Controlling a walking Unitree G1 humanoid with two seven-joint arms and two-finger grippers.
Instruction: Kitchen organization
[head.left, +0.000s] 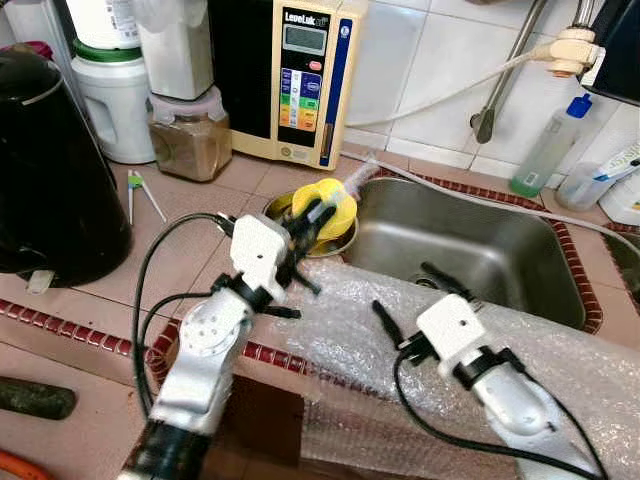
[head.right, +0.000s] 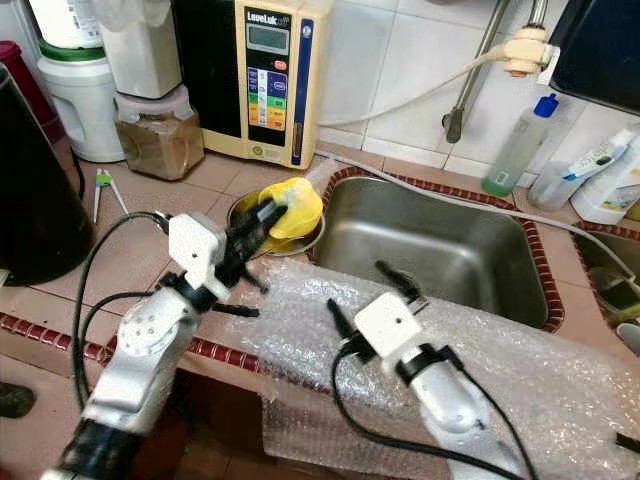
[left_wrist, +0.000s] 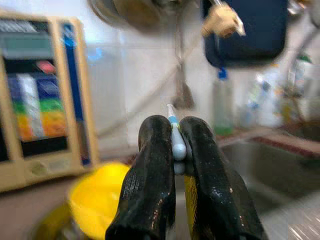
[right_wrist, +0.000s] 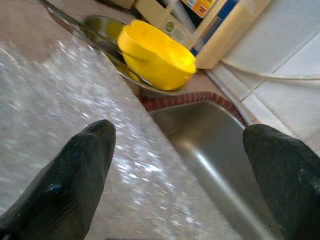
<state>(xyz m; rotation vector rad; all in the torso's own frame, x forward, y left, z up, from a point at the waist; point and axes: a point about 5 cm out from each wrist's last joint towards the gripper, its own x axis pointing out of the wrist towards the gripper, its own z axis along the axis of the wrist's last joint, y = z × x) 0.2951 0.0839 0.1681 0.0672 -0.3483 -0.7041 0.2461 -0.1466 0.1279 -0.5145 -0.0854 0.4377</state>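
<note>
My left gripper (head.left: 318, 215) is shut on a slim white and pale-blue stick (left_wrist: 175, 142), perhaps a toothbrush handle, whose clear end (head.left: 360, 175) pokes past the fingers toward the sink. It hovers over a yellow bowl (head.left: 340, 205) that sits in a round metal dish (head.left: 275, 205) at the sink's left corner. Lower down, my right gripper (head.left: 412, 297) stands open above the bubble wrap (head.left: 350, 330) draped over the counter's front edge, with nothing between its fingers (right_wrist: 85, 170). In the right wrist view the yellow bowl (right_wrist: 157, 57) lies beyond them.
The steel sink (head.left: 460, 240) is at centre right. A black pot (head.left: 50, 170) stands at the left. At the back are a beige water unit (head.left: 300, 75), a jar of brown powder (head.left: 190, 135) and a green-tinted bottle (head.left: 545, 150). A small green-tipped tool (head.left: 135, 190) lies on the tiles.
</note>
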